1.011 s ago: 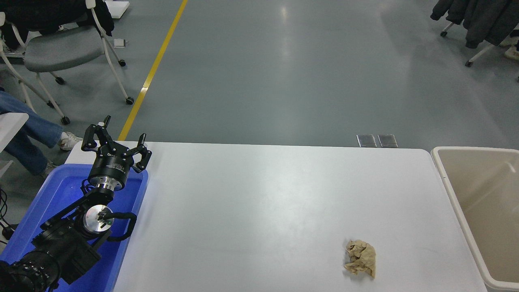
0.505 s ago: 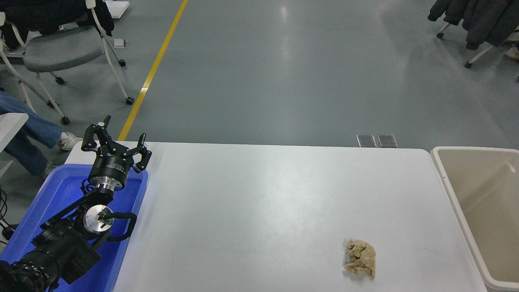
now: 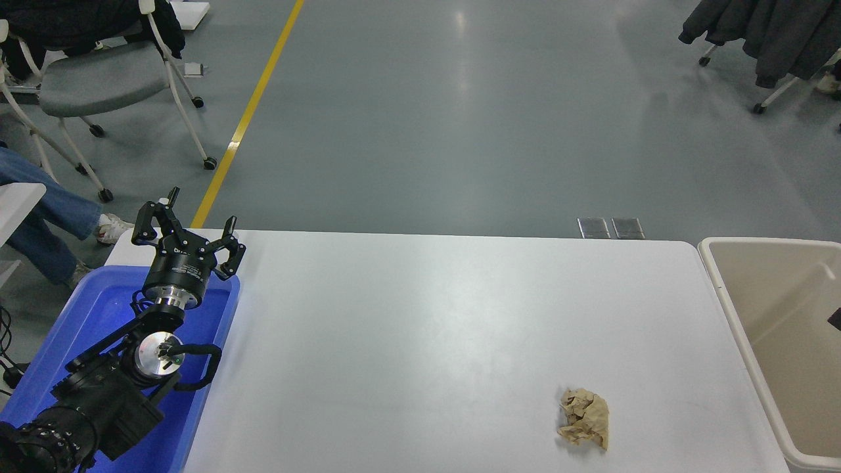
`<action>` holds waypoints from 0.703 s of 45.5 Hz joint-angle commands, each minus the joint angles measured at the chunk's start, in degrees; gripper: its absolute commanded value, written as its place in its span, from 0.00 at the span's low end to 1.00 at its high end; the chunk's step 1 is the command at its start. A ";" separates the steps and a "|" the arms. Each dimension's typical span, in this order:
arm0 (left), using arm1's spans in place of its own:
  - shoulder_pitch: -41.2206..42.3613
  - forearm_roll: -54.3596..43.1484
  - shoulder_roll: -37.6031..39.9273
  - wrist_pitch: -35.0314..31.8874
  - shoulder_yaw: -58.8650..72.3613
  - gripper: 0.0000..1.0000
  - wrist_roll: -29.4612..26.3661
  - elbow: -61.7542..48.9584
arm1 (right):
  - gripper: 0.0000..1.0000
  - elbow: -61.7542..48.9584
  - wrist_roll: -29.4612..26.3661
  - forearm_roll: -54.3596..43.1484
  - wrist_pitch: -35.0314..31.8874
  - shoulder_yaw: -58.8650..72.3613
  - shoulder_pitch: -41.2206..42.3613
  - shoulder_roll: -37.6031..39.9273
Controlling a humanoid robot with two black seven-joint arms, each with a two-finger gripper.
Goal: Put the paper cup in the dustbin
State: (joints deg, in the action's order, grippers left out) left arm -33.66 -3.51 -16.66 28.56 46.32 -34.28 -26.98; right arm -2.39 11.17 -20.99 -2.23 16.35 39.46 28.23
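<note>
The paper cup is out of view. The beige dustbin (image 3: 719, 282) stands against the table's right end, its inside partly visible and cut off by the picture's edge. A small black part of my right arm (image 3: 835, 318) shows at the right edge over the dustbin; its gripper cannot be made out. My left gripper (image 3: 187, 230) is parked at the lower left above a bright blue tub (image 3: 89, 315), open and empty.
A crumpled tan paper ball (image 3: 584, 418) lies on the white table (image 3: 427, 328) near the front right. A person's legs (image 3: 39, 217) and wheeled chairs (image 3: 105, 79) stand at the far left. A chair with dark coats (image 3: 769, 33) stands at the far right.
A black part of my right arm has come into view at the right edge over the dustbin. The coats at the top right shifted slightly left. The left arm has not moved.
</note>
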 commanded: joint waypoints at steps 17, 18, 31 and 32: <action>0.00 0.00 -0.03 0.00 0.00 1.00 0.00 0.00 | 0.99 34.16 2.10 12.20 0.12 -30.05 5.45 16.84; 0.00 0.00 -0.03 0.00 0.00 1.00 0.00 0.00 | 0.99 37.69 2.10 11.67 0.21 -31.37 5.45 18.51; 0.00 0.00 -0.03 0.00 0.00 1.00 0.00 0.00 | 0.99 47.92 3.94 7.55 4.78 -50.43 0.89 15.11; 0.00 0.00 -0.03 0.00 0.00 1.00 0.00 0.00 | 0.99 47.92 4.38 6.58 4.96 -52.19 0.09 14.32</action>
State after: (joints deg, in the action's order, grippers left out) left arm -33.66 -3.52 -16.70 28.57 46.32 -34.28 -26.98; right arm 35.46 13.33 -10.97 -0.31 -19.71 43.44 44.01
